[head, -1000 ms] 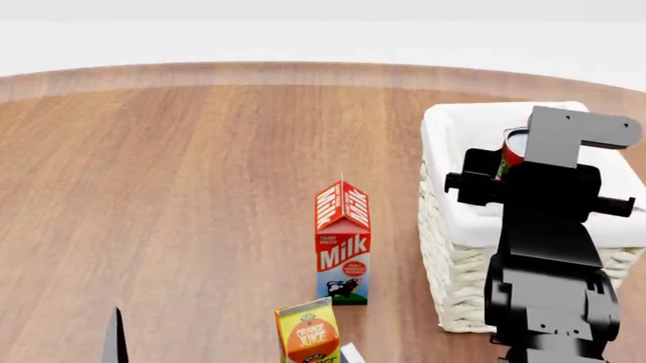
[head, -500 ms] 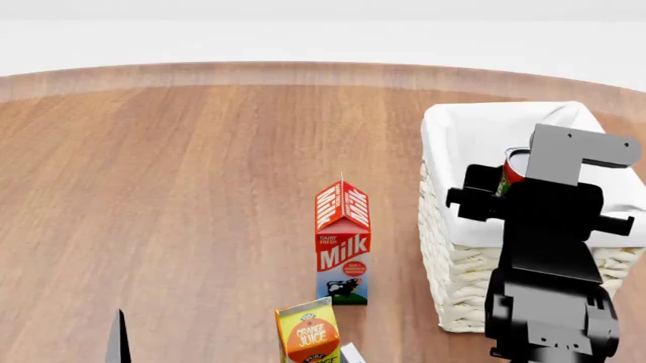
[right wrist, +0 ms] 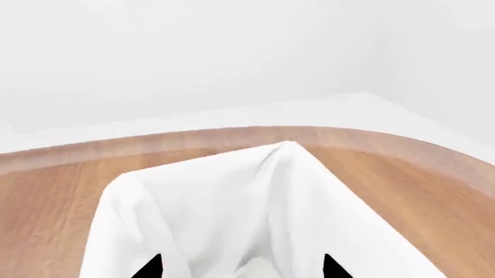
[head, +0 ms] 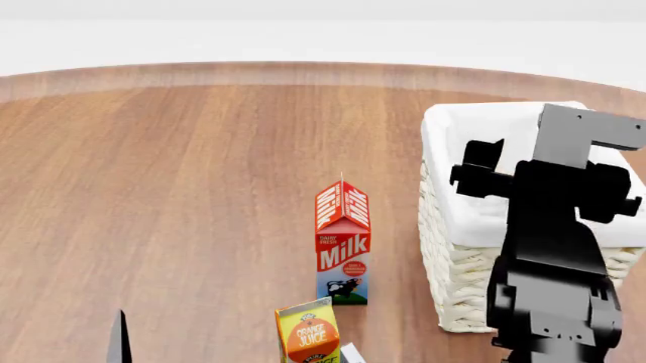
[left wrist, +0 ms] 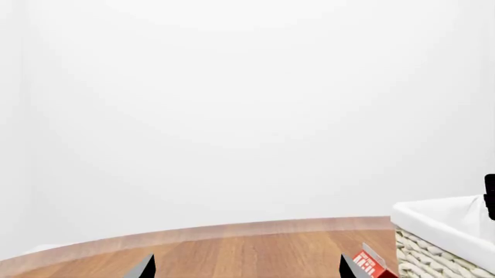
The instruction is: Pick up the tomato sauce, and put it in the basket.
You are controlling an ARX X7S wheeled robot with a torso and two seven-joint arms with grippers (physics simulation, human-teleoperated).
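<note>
The cream wicker basket (head: 454, 249) with its white liner stands at the right of the wooden table. It also shows in the right wrist view (right wrist: 193, 197) and in the left wrist view (left wrist: 441, 231). My right gripper (head: 550, 174) hangs over the basket's inside, open and empty. Its black fingertips stand wide apart in the right wrist view (right wrist: 241, 267), with only liner between them. The tomato sauce can is out of sight, hidden behind my arm or in the basket. My left gripper (left wrist: 247, 267) is open and empty, low at the near left (head: 119, 336).
A red milk carton (head: 343, 242) stands upright left of the basket, and its top shows in the left wrist view (left wrist: 370, 266). An orange juice carton (head: 308, 333) stands in front of it at the near edge of the head view.
The red and green can held in my right gripper over the basket is gone from view. The right jaws have opened. The left arm has stayed put.
</note>
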